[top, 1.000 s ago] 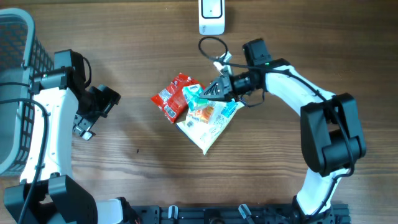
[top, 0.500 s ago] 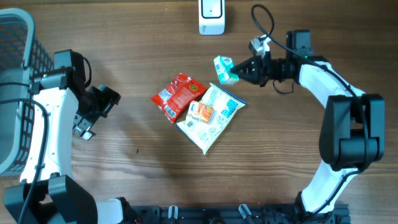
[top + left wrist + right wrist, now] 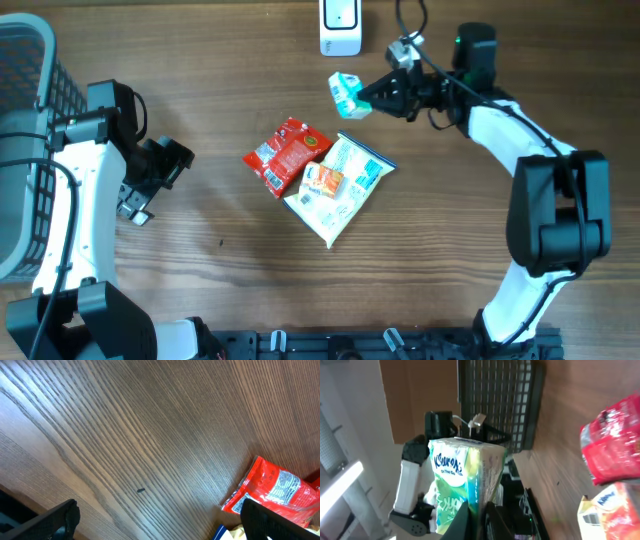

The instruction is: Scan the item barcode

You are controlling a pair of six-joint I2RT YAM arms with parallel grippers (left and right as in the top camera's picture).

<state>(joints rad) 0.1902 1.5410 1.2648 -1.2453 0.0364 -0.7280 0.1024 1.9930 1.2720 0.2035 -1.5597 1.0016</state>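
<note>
We show the right gripper (image 3: 370, 97) clamped on the tissue pack (image 3: 345, 93), held aloft near the scanner (image 3: 340, 27), which lies just ahead. The left gripper (image 3: 152, 183) stands spread, well apart.

The scanner (image 3: 340, 27) is standing at the far edge of the table (image 3: 230, 280), near its middle. Just in front of it, the tissue pack (image 3: 346, 93) is sitting in the right gripper (image 3: 372, 97), which is reaching in from the right. Nearer the table's centre, a snack bag is lying on the left and a flat packet on the right, the two touching. A basket (image 3: 25, 150) is standing at the far left, and the left gripper (image 3: 150, 185) is hanging between it and the snack bag.
</note>
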